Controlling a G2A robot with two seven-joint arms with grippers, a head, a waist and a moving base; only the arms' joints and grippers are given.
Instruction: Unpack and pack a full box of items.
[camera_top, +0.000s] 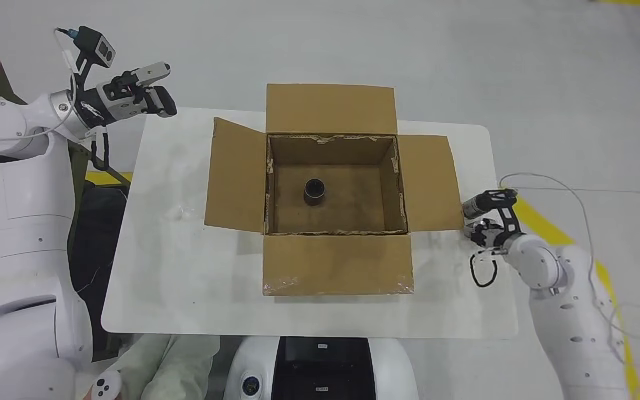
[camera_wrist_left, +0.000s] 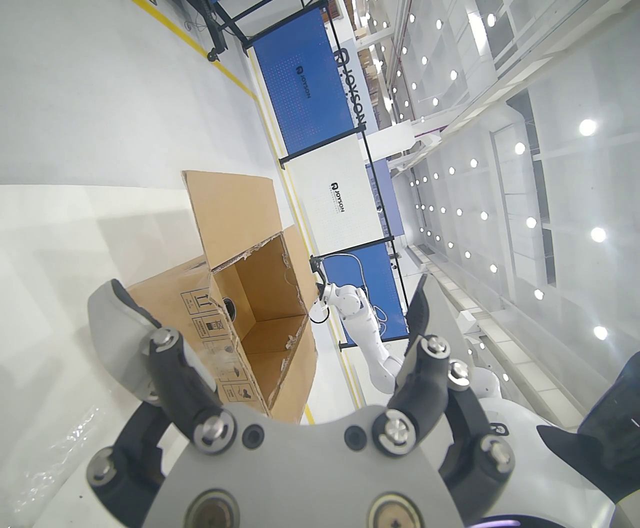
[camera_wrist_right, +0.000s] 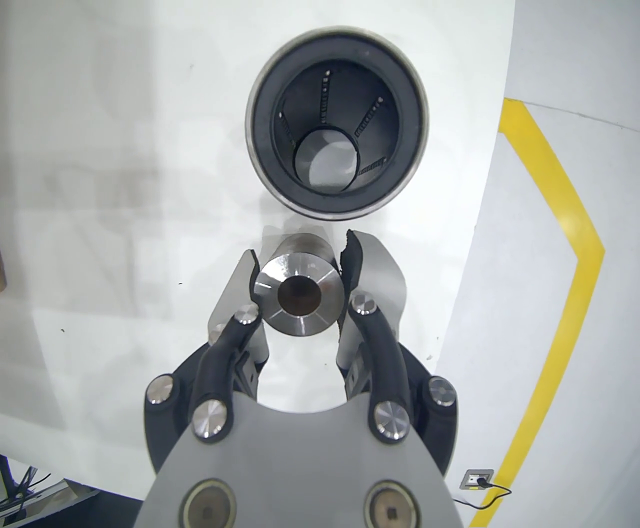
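An open cardboard box sits mid-table with its four flaps spread out. A dark ring-shaped part stands on the box floor and also shows past the box wall. My right gripper is opening around a short steel cylinder, standing on the table to the right of the box. Just ahead of it a larger black-lined metal sleeve stands upright on the table. My left gripper is open and holds nothing, raised beyond the table's far left corner.
The white table has bare room left of the box and along its front edge. On the right the table edge runs close to the sleeve, with yellow floor tape beyond. The box's right flap lies close to the right gripper.
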